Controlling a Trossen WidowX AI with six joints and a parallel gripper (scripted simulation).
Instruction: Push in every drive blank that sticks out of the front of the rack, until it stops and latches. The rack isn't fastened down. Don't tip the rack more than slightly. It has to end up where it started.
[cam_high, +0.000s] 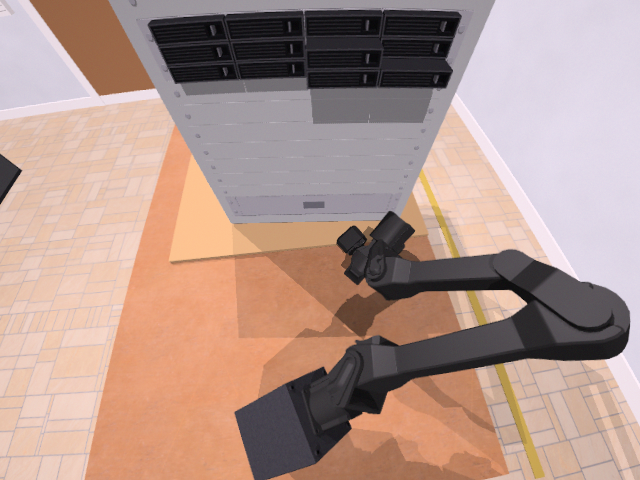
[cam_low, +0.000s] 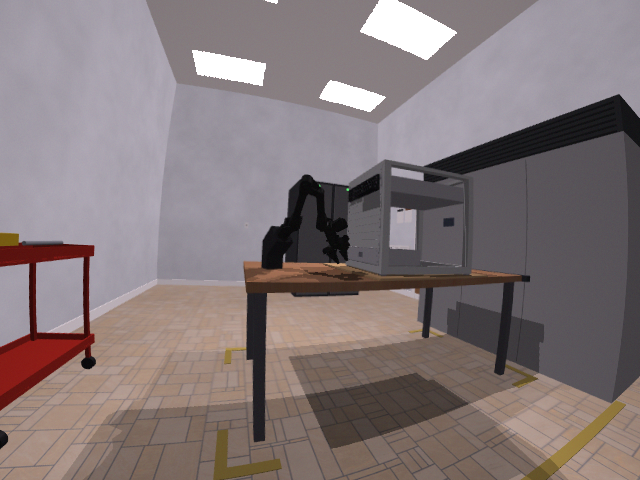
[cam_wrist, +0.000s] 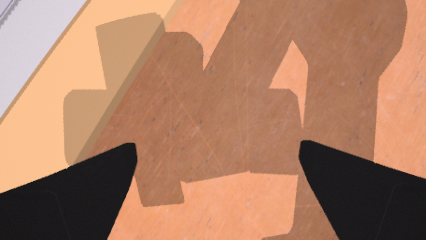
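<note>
The grey rack (cam_high: 310, 129) stands on a tan mat (cam_high: 204, 227) on the wooden table; it also shows in the exterior view (cam_low: 408, 219). A grid of black drive blanks (cam_high: 305, 49) fills its top front. The middle blank of the third column (cam_high: 343, 57) and the bottom blank of the fourth column (cam_high: 413, 77) stick out, with their top faces showing. The bottom blank of the third column (cam_high: 341, 79) seems to stick out too. My gripper (cam_high: 354, 255) is open and empty. It hangs low over the table, in front of the rack's base, far below the blanks. In the wrist view (cam_wrist: 217, 150) only table shows between the fingers.
My arm's base (cam_high: 281, 428) sits at the table's near end, and the elbow (cam_high: 578, 304) reaches out to the right. A red cart (cam_low: 41, 310) stands far left on the floor. Grey cabinets (cam_low: 558, 232) line the right wall.
</note>
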